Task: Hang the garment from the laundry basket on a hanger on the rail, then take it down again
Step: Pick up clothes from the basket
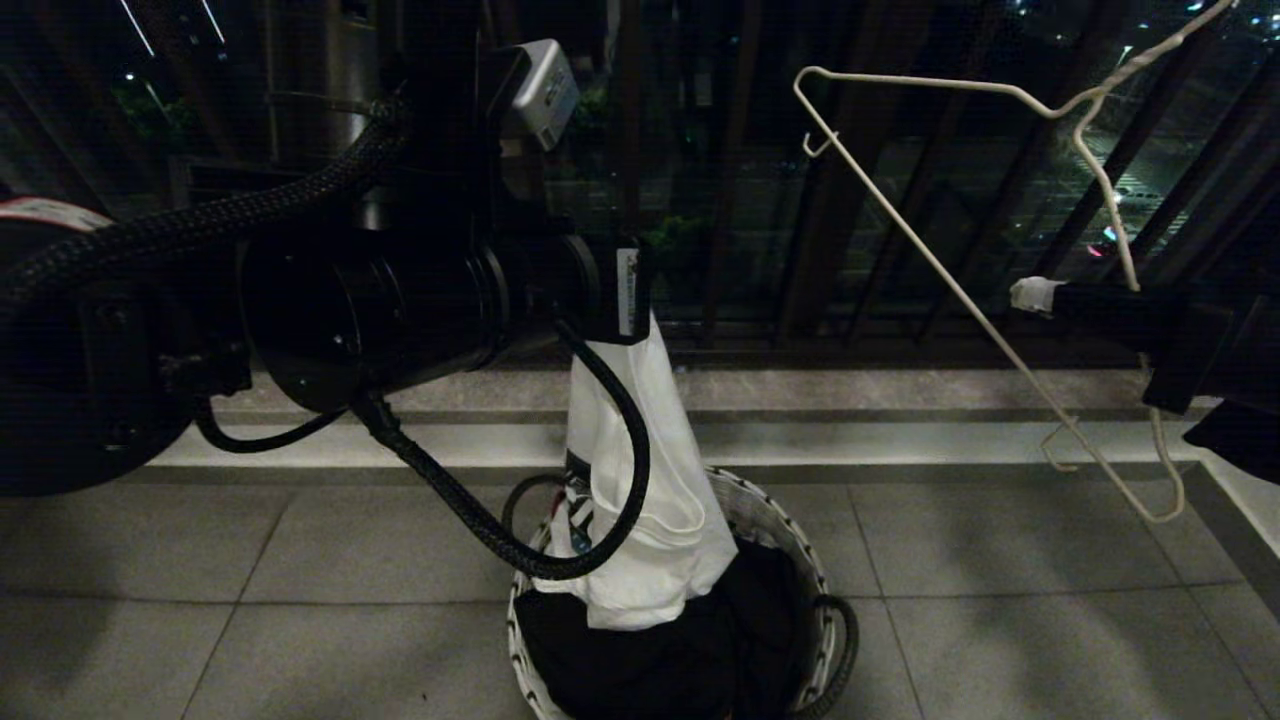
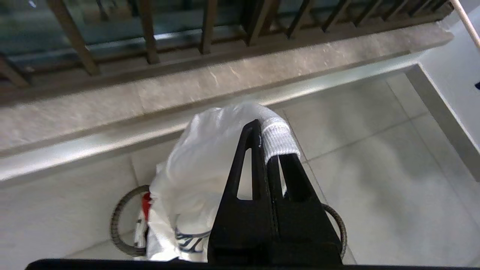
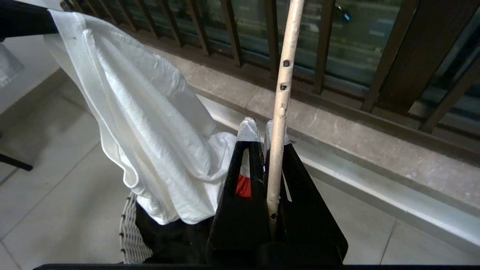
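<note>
so rn the garment [image 1: 640, 470] is being held up by the left gripper [image 1: 628, 300], which is clamped tight on a bunched bit of fabric near the top, w/ the rest of the shirt hanging straight down as a long vertical drape and its lower end still dipping into the laundry basket [image 1: 815, 580] on the floor. The hanger [image 1: 960, 290] is being held off to the right by the right gripper [image 1: 1040, 296], closed on one of its thin wire arms; in the right wrist view the wire [image 3: 279, 112] is being pinched between the fingers near their base, behind the taped tips [image 3: 247, 129], w/ the shirt [image 3: 150, 123] hanging just to one side. Key thing imo: the hanger is lying to the right of the shirt, well apart from it and tilted, one notched arm end pointing up-left twd the garment and the other end hanging low. Shirt's long axis is running vertical, hanger's arm is running diagonal, so the two prob need to be brought together sideways, w/ the near arm end being fed into an opening of the shirt. The collar can't be made out. The rail isn't being shown in any view, only the dark balcony railing [image 1: 800, 200] behind.
</note>
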Controlling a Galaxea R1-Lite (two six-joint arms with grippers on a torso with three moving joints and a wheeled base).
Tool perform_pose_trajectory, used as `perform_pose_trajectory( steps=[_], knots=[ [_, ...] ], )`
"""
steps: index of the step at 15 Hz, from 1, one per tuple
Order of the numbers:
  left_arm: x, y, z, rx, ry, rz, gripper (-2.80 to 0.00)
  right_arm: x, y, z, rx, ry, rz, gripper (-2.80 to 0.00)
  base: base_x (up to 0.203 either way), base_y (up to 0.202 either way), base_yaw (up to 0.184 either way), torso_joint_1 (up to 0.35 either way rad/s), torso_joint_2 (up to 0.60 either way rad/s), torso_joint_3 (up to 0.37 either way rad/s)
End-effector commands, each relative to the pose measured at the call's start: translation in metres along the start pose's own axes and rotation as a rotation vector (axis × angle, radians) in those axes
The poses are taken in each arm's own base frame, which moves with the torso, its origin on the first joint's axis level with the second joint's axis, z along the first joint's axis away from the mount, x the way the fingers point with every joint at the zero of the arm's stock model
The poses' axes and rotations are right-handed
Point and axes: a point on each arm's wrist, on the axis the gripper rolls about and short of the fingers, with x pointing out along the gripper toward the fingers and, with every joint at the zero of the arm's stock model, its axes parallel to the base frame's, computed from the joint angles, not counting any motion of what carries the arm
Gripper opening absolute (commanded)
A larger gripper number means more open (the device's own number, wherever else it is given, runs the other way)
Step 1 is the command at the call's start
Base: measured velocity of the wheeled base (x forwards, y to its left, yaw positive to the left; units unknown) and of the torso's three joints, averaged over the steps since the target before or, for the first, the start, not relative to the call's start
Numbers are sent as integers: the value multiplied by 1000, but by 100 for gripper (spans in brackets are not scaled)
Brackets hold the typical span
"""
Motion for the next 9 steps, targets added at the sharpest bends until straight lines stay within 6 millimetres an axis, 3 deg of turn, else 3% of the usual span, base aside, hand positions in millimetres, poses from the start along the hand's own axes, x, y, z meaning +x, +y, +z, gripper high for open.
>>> perform_pose_trajectory(
  steps=[1, 9],
  knots=[
    [2, 2, 1, -3, -2, 11, -280, 1, -1, -1, 1, 2, 3, -280, 0, 0, 0, 1, 5, 205],
    [9, 4, -2, 2, 8, 24, -280, 1, -1, 0, 0, 1, 2, -280, 0, 0, 0, 1, 1, 199]
  ],
)
